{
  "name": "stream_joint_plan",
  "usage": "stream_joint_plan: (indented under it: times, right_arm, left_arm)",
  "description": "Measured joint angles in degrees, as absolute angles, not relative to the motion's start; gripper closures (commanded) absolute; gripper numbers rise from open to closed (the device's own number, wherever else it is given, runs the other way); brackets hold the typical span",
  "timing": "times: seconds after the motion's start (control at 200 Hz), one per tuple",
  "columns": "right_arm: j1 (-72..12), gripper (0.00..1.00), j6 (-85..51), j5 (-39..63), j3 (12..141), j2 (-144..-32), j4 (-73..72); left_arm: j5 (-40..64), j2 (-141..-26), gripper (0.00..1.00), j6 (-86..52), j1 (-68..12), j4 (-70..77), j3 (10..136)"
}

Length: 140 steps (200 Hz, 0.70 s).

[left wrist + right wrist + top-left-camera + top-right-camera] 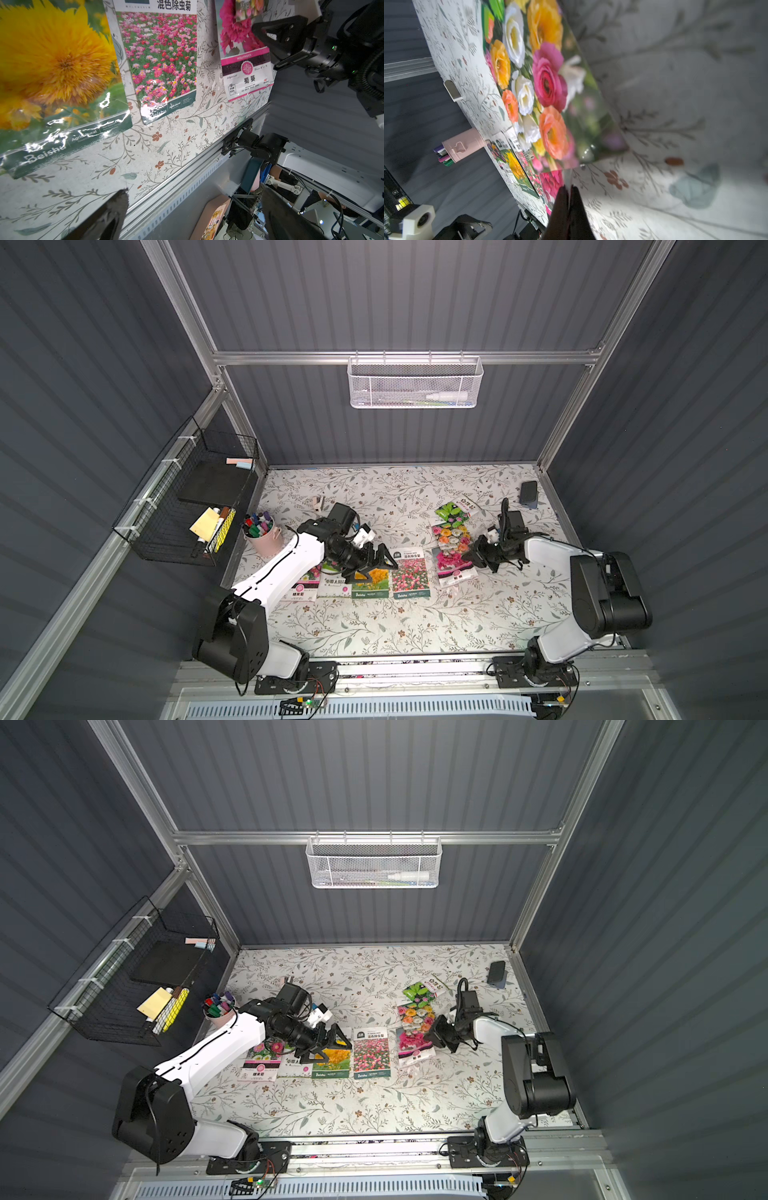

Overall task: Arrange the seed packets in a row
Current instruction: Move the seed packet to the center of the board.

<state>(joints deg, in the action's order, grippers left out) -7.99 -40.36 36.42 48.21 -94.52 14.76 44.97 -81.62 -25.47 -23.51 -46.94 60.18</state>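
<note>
Floral tabletop (415, 626), dark slatted walls. Four seed packets (399, 593) lie side by side in a row near centre: pink-band packet (301, 589), pale packet (332, 589), yellow-flower packet (372, 587), pink-field packet (410, 574). Hollyhock packet (451, 570) sits just right of them, askew. Mixed-flower packet (451, 535) overlaps its far end; green packet (449, 511) and white packet (468, 504) lie further back. Right gripper (569, 193) is pinched closed on the hollyhock packet's right edge. Left gripper (380, 568) has its jaws wide and empty, over the yellow-flower packet. Pink cup (268, 543) holds markers (257, 526). Black wire basket (166, 531) on the left wall holds a yellow pad (205, 523), pens and a black board (212, 485). White mesh basket (415, 364) on the back rail holds a white bottle (446, 396).
</note>
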Motion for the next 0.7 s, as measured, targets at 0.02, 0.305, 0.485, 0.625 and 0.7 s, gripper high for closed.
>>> stream_joint_plan:
  times: [0.02, 0.305, 0.485, 0.625, 0.7]
  right_arm:
    - [-8.0, 1.0, -40.2, 36.3, 48.8, -95.1, 14.6]
    - [-7.6, 1.0, -40.2, 35.5, 40.5, -90.3, 8.3]
    - [-7.0, 1.0, -40.5, 33.5, 42.3, -85.6, 7.0]
    - [-6.5, 1.0, -40.5, 33.4, 49.2, -90.7, 3.7]
    - [-6.5, 1.0, -40.7, 33.3, 52.4, -94.0, 2.2]
  left_arm:
    - [44.9, -81.6, 0.01, -25.5, -23.5, -47.0, 60.2]
    - [45.0, -81.6, 0.01, -25.5, -23.5, -46.9, 60.1]
    - [45.6, -82.4, 0.01, -26.5, -23.5, -45.8, 59.2]
    - [46.1, -83.0, 0.01, -27.7, -23.5, -44.2, 59.1]
    - [46.3, -83.0, 0.0, -27.9, -23.5, -43.6, 59.0]
